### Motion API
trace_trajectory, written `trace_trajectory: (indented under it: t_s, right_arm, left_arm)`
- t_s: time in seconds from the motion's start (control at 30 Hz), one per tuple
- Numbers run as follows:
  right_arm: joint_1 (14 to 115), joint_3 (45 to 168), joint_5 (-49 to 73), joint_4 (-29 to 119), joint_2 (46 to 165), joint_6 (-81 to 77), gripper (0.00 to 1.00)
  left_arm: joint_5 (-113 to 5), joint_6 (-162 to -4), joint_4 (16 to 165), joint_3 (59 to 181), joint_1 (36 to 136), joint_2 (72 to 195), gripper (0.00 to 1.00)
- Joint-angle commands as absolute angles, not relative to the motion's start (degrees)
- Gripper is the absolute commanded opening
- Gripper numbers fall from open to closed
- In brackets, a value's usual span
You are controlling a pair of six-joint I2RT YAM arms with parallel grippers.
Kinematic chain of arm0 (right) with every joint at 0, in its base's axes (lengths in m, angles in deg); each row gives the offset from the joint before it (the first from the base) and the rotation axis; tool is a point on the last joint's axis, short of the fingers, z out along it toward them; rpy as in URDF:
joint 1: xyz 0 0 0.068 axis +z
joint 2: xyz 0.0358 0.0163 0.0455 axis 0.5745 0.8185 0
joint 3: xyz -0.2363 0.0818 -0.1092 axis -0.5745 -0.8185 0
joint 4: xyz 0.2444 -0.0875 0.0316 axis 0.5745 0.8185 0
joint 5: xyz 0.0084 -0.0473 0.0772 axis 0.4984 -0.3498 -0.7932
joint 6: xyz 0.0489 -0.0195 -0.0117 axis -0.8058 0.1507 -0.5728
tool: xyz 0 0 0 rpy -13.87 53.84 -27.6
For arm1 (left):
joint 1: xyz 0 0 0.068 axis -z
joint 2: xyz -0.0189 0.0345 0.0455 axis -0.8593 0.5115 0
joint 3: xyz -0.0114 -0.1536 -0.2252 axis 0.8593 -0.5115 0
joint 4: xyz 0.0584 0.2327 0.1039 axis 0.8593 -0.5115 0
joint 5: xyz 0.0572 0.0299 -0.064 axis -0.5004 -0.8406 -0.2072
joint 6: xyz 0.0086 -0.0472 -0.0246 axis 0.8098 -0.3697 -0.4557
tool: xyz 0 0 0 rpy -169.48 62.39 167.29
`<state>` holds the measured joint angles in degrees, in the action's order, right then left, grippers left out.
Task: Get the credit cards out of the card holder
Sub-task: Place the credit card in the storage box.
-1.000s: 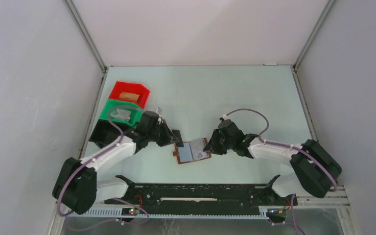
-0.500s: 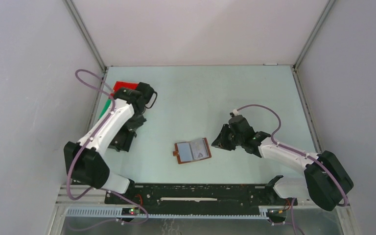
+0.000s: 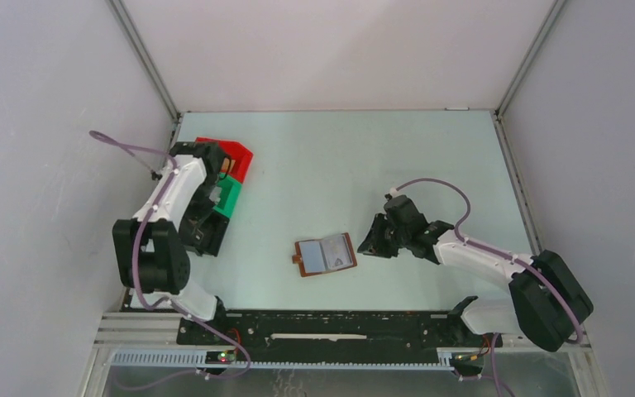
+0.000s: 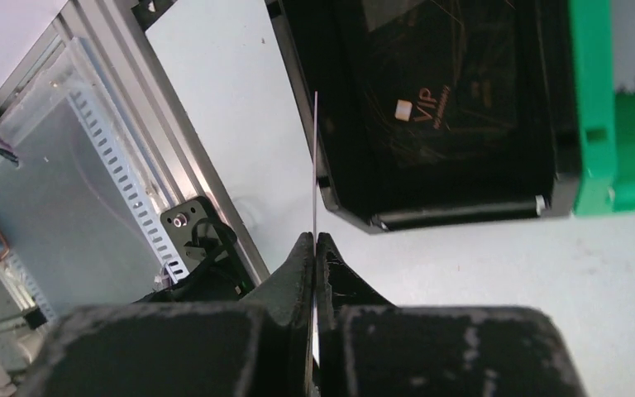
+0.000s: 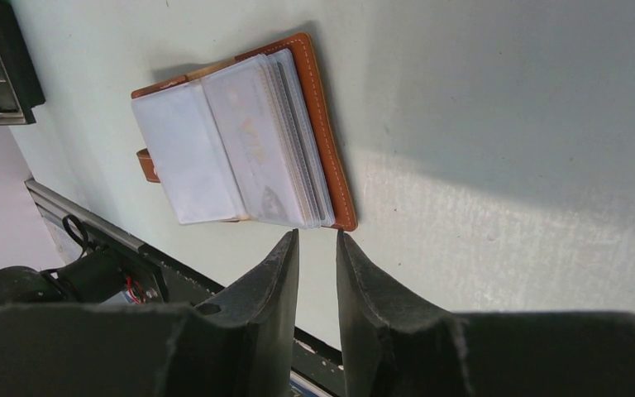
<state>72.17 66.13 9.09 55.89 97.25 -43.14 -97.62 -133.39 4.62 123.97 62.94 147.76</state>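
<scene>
The card holder (image 3: 325, 255) lies open on the table, brown leather with clear sleeves; in the right wrist view (image 5: 324, 124) cards still sit in its sleeves (image 5: 256, 141). My right gripper (image 3: 370, 244) hovers just right of it, its fingers a little apart and empty (image 5: 317, 236). My left gripper (image 3: 207, 203) is over the bins at the left. It is shut on a thin credit card seen edge-on (image 4: 315, 165), which stands beside the near wall of the black bin (image 4: 331, 198). A dark "VIP" card (image 4: 430, 107) lies inside that bin.
A red bin (image 3: 236, 157), a green bin (image 3: 230, 198) and the black bin (image 3: 207, 236) stand in a row at the table's left edge. The green bin's wall (image 4: 595, 107) borders the black one. A metal rail (image 4: 132, 190) runs along the table's edge.
My left arm has swung from beside the card holder to the bins at the left, carrying the card. My right gripper has drawn back a little to the right of the holder.
</scene>
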Motion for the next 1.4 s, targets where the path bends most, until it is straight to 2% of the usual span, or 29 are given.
trace_trajectory:
  t_s: [0.0,0.53,0.8,1.0,1.37]
  right_arm:
    - [72.64,69.06,8.23,56.21,99.20,-42.29,0.31]
    - [77.58,73.26,9.04,57.52,103.93,-43.65,0.31]
    - [78.81,75.07,8.94,57.99,105.74,-43.71,0.31]
    - [79.63,76.74,9.17,59.69,106.52,-42.88,0.31]
    - [80.57,77.05,10.03,61.52,106.35,-43.05,0.31]
  left_arm:
    - [-100.88,-136.62,4.51,125.97,59.69,152.27,0.00]
    - [-95.24,-137.16,11.97,126.13,54.15,159.16,0.00]
    - [-88.62,-134.41,10.85,128.07,53.90,152.33,0.00]
    - [-85.13,-133.15,9.10,133.02,53.24,151.88,0.00]
    - [-86.63,-135.06,10.76,131.85,51.46,160.79,0.00]
